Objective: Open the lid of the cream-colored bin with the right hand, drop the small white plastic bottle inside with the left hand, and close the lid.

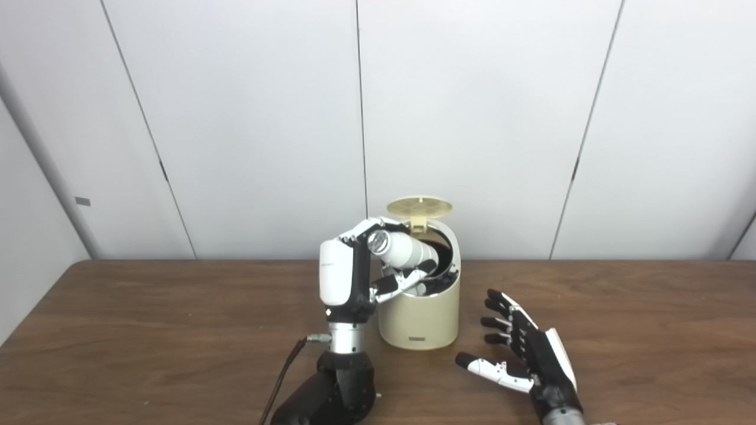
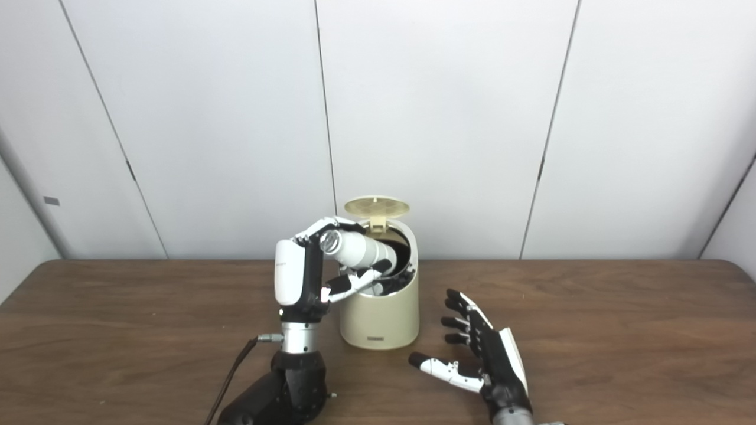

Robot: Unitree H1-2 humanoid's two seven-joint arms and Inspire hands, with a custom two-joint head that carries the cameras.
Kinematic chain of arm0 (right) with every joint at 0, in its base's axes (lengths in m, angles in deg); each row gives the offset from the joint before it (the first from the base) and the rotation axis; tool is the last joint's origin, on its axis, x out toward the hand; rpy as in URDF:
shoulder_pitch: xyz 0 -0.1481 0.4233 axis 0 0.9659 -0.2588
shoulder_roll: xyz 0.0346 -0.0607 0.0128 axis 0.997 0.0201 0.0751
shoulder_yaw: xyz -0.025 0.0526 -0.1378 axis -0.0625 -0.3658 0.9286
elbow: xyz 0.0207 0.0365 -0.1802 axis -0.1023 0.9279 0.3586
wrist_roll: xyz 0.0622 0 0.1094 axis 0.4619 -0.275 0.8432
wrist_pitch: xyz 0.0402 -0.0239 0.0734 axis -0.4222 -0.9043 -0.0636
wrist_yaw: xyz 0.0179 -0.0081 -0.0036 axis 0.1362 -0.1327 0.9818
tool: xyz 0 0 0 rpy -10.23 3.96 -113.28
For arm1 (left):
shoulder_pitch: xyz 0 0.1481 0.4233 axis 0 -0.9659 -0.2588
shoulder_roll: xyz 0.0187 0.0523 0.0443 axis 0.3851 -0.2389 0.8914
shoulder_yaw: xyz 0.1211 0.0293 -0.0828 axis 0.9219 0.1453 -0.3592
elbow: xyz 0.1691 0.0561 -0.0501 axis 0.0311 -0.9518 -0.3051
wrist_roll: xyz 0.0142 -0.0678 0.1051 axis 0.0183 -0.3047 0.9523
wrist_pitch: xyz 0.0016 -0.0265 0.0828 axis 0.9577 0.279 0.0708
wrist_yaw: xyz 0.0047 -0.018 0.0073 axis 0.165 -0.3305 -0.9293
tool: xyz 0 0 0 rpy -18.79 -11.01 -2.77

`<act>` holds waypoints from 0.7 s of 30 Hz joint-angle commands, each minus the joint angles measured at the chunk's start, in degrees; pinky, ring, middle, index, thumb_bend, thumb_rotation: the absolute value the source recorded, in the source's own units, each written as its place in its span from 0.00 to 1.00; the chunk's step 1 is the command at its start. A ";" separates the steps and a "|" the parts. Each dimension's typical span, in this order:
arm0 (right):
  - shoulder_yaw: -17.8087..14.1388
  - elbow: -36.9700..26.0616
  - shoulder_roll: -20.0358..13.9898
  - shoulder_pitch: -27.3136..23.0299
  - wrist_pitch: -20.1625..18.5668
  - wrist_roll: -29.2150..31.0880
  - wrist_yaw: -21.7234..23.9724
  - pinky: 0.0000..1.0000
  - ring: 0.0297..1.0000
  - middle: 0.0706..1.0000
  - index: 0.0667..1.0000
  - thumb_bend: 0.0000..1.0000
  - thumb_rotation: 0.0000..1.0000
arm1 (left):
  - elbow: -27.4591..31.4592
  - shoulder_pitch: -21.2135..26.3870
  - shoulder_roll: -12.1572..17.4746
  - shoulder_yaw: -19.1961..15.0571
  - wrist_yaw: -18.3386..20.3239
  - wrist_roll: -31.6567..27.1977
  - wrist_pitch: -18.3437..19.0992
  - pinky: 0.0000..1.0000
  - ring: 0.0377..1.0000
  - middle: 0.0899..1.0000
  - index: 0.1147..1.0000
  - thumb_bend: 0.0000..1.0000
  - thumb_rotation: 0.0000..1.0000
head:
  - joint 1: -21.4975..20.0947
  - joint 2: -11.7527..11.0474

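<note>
Left hand (image 1: 354, 268), seen from the left eye, is clamped around a small white plastic bottle (image 1: 404, 248), holding it tilted with its far end over the open mouth of the cream-colored bin (image 1: 419, 319). The bin's lid (image 1: 419, 206) stands raised behind the opening. The bottle looks light, rigid and smooth, so a mid-body hold suits it.

From the right eye, the right hand (image 2: 481, 348) lies just right of the bin, fingers spread, holding nothing, above the wooden table (image 2: 620, 330).

Bin (image 1: 418, 316) mouth blocked by left hand (image 1: 354, 265) w/ bottle (image 1: 404, 248); table (image 1: 649, 330) clear right.
</note>
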 commanded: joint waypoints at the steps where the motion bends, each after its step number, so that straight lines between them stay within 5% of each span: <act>1: 0.04 -1.19 0.22 -1.75 2.27 0.12 -0.21 0.68 0.77 0.85 0.85 0.75 0.23 | 0.60 1.34 -0.26 -1.51 1.90 1.78 1.61 0.56 0.66 0.70 0.43 0.52 0.04 | 0.01 0.10; 8: 0.08 -1.39 0.32 -1.67 2.07 0.42 0.01 0.68 0.76 0.85 0.85 0.76 0.23 | 1.64 0.42 -0.85 -4.57 4.01 4.69 2.40 0.60 0.71 0.76 0.43 0.52 0.05 | 0.03 0.13; 11: 0.40 -1.38 0.09 -1.68 2.16 -0.25 -0.03 0.67 0.75 0.84 0.85 0.76 0.25 | 2.04 0.11 -1.09 -5.50 4.36 5.54 2.67 0.63 0.75 0.79 0.66 0.74 0.00 | 0.11 0.16; 21: 0.45 -1.38 0.07 -1.66 2.15 0.01 -0.02 0.66 0.75 0.84 0.85 0.76 0.23 | 3.13 -0.66 -1.38 -7.41 5.93 7.00 2.70 0.66 0.78 0.82 0.74 0.77 0.05 | 0.19 0.24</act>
